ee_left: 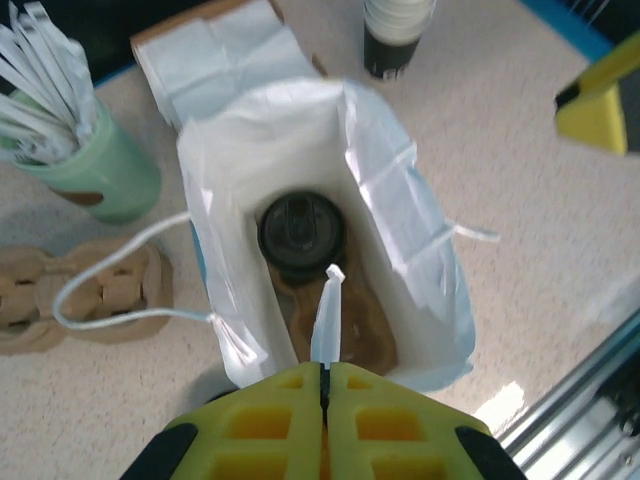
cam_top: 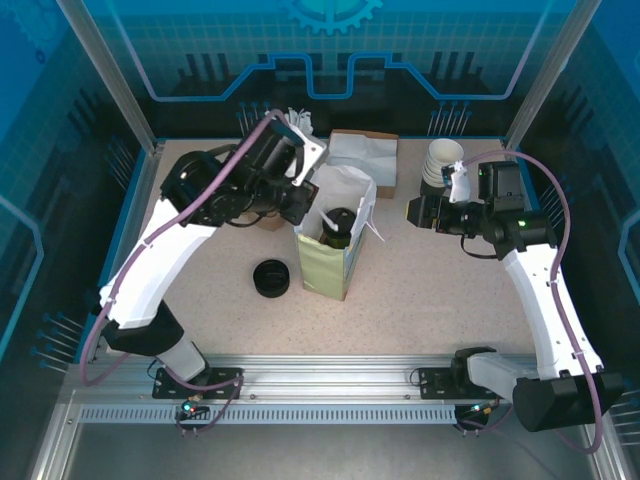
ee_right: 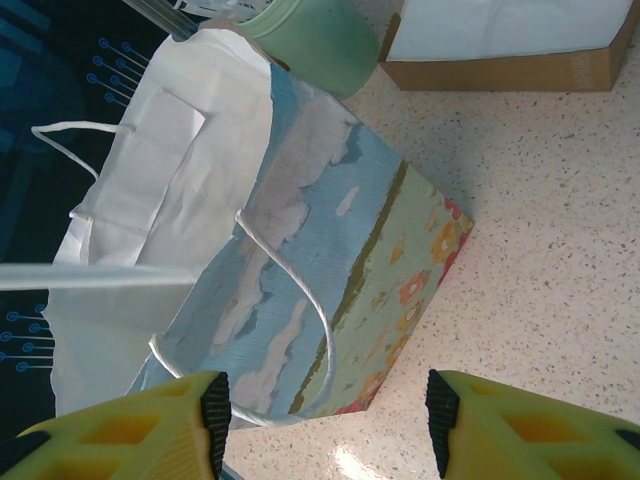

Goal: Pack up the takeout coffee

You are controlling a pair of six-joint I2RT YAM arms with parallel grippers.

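From the left wrist, the left gripper (ee_left: 325, 372) was clenched, its yellow fingers pressed together on a thin white strip (ee_left: 326, 315) that poked out over the open mouth of the paper bag (ee_left: 400, 200). Straight below stood the takeout coffee (ee_left: 302, 232), upright at the bottom of the bag with its black lid facing up, next to a piece of brown card (ee_left: 360, 325). A green tumbler (ee_left: 90, 165) of white sticks stood on the table well to one side. From the right wrist, the right gripper (ee_right: 325, 415) was released, with its fingers wide apart and nothing between them. It was aimed at the bag's printed outer wall from just beside it, above the speckled table (ee_right: 540, 250). This angle gave the painted side and the string handles but not the bottom of the bag, which the left wrist looked down into. From the top camera, the bag stood mid-table between the two arms with the cup's lid inside it. A low black stack of lids (cam_top: 271, 278) lay near its left, and a stack of lidless cups (cam_top: 441, 160) stood behind the right arm. The cup was probably light and thin-walled and would give under a hard squeeze. Its lid could pop, so it was best held around the body below the lid and kept upright.
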